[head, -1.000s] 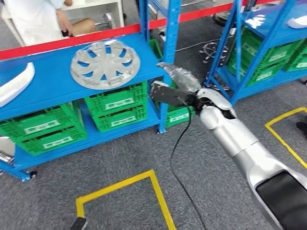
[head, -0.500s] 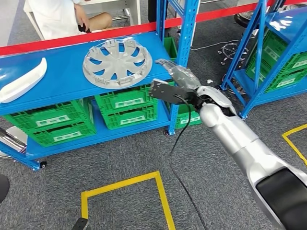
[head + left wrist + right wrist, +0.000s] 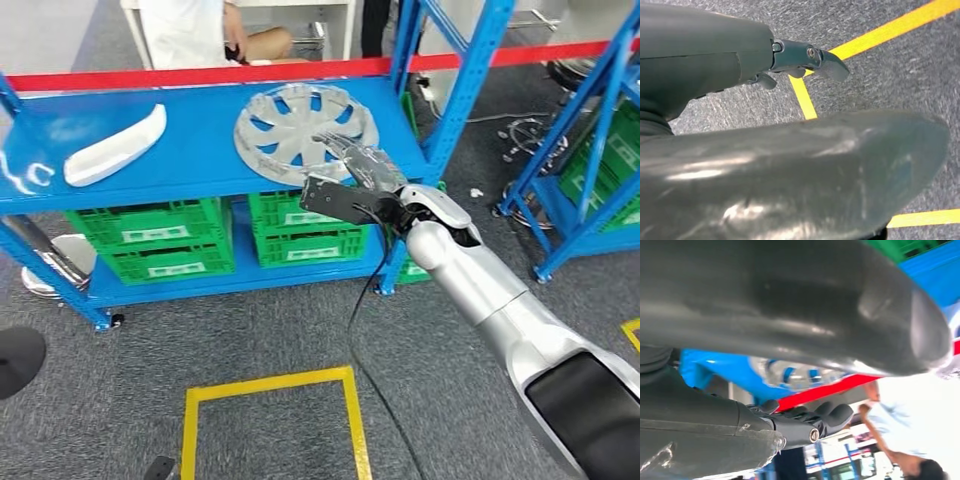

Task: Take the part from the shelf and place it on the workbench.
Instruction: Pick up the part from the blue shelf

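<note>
A silver hubcap (image 3: 290,130) lies flat on the blue shelf top (image 3: 189,150), near its right end. A white curved part (image 3: 113,146) lies further left on the same shelf. My right hand (image 3: 353,168) reaches out from the silver arm, fingers spread over the hubcap's near right rim, holding nothing. In the right wrist view the hubcap (image 3: 791,372) shows between the thick thumb (image 3: 810,300) and the dark fingers (image 3: 825,417). My left hand (image 3: 791,170) hangs over the grey carpet, fingers (image 3: 810,54) stretched out, empty.
Green crates (image 3: 155,240) (image 3: 309,235) fill the lower shelf. A blue upright post (image 3: 460,90) stands just right of the hubcap. A red bar (image 3: 189,75) runs behind, with a seated person (image 3: 189,25) beyond it. Another blue rack (image 3: 596,150) stands right. Yellow floor lines (image 3: 272,385) lie below.
The camera has swung left, so the shelf sits more centred. My right hand has come from beside the shelf post to over the hubcap's near rim.
</note>
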{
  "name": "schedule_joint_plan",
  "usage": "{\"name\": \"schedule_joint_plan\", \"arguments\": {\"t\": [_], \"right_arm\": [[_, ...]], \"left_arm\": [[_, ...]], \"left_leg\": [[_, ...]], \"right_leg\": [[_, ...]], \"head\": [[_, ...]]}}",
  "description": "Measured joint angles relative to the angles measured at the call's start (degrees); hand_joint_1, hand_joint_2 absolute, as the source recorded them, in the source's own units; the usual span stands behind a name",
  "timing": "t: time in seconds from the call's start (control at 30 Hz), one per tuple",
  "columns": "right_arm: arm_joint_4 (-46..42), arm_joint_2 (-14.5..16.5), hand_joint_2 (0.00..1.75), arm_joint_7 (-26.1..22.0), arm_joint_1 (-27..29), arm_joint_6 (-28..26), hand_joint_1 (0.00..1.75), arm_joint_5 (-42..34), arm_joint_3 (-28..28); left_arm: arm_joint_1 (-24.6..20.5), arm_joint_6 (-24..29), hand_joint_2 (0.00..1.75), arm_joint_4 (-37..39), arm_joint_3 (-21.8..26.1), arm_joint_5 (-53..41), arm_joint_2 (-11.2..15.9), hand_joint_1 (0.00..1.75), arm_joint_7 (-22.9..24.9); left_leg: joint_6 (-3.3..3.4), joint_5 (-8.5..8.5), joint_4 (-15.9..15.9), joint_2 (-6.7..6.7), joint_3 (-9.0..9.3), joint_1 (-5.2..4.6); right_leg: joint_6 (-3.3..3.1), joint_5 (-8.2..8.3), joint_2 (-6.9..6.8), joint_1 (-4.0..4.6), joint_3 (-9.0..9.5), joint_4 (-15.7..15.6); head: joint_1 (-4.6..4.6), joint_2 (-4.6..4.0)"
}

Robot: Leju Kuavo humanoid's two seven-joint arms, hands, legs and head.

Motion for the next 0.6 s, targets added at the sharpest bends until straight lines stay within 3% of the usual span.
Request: {"name": "schedule_joint_plan", "arguments": {"t": [0.07, 0.1, 0.13, 0.17, 0.2, 0.27, 0.3, 0.33, 0.43, 0.6], "right_arm": [[0.0, 0.0, 0.00, 0.0, 0.0, 0.0, 0.00, 0.0, 0.2], [0.0, 0.0, 0.00, 0.0, 0.1, 0.0, 0.00, 0.0, 0.3], [0.1, 0.0, 0.00, 0.0, 0.2, 0.0, 0.00, 0.0, 0.3], [0.1, 0.0, 0.00, 0.0, 0.2, -0.1, 0.00, -0.1, 0.4], [0.1, 0.0, 0.00, 0.0, 0.2, -0.1, 0.00, -0.1, 0.4], [0.1, 0.0, 0.00, 0.0, -0.1, -0.1, 0.00, -0.1, 0.4], [0.0, 0.0, 0.00, 0.0, -0.3, -0.1, 0.00, -0.1, 0.4], [0.0, 0.0, 0.00, -0.1, -0.5, -0.2, 0.00, -0.1, 0.4], [0.1, 0.0, 0.00, -0.1, -0.6, -0.2, 0.00, -0.1, 0.4], [0.1, 0.0, 0.00, 0.0, -0.6, -0.2, 0.00, 0.0, 0.5]], "left_arm": [[-0.1, 0.0, 0.00, 0.0, 0.0, 0.0, 0.1, 0.00, 0.0], [-0.2, 0.0, 0.00, 0.0, 0.0, 0.0, 0.1, 0.00, 0.0], [-0.1, 0.0, 0.00, 0.0, 0.0, -0.1, 0.1, 0.00, 0.0], [-0.1, 0.0, 0.00, 0.0, 0.1, -0.1, 0.1, 0.00, 0.0], [-0.1, 0.0, 0.00, 0.0, 0.1, -0.2, 0.1, 0.00, 0.0], [-0.1, 0.0, 0.00, 0.0, 0.2, -0.3, 0.0, 0.00, 0.0], [-0.1, 0.0, 0.00, 0.0, 0.2, -0.4, -0.1, 0.00, 0.0], [-0.2, 0.0, 0.00, 0.1, 0.3, -0.4, -0.1, 0.00, 0.0], [-0.1, -0.2, 0.00, 0.1, 0.3, -0.4, -0.1, 0.00, 0.0], [-0.2, -0.1, 0.00, 0.1, 0.3, -0.4, 0.0, 0.00, 0.0]], "left_leg": [[0.38, -0.06, 0.0, -0.76, 0.08, -0.11], [0.54, -0.12, 0.0, -1.13, 0.16, -0.23], [0.65, -0.19, 0.0, -1.50, 0.30, -0.37], [0.75, -0.28, 0.0, -1.86, 0.51, -0.54], [0.83, -0.38, 0.0, -2.18, 0.78, -0.73], [0.82, -0.64, -0.1, -2.59, 1.23, -0.96], [0.70, -0.72, -0.1, -2.71, 1.25, -0.95], [0.60, -0.78, 0.0, -2.76, 1.13, -0.93], [0.45, -0.78, 0.3, -2.76, 0.71, -0.85], [0.06, -0.52, -0.1, -2.67, 0.69, -0.80]], "right_leg": [[0.07, -3.97, 1.93, -0.03, -4.03, 8.6], [-0.04, -5.15, 2.31, 0.03, -6.00, 12.3], [-0.27, -5.22, 2.51, 0.12, -7.18, 14.2], [-0.64, -4.03, 2.62, 0.25, -7.18, 13.5], [-1.18, -1.85, 2.72, 0.44, -6.04, 10.5], [-2.77, 2.76, 3.31, 1.05, -2.13, 1.9], [-3.38, 4.07, 3.56, 1.35, -0.63, -1.3], [-3.14, 4.56, 3.74, 1.52, 0.27, -3.3], [-1.00, 4.51, 3.77, 1.48, 0.45, -4.4], [-1.39, 4.56, 3.96, 1.51, 0.13, -4.2]], "head": [[0.25, 0.00], [0.32, 0.00], [0.37, 0.00], [0.40, 0.00], [0.42, 0.00], [0.29, 0.00], [0.25, 0.00], [0.20, 0.00], [0.27, 0.00], [0.26, 0.00]]}}
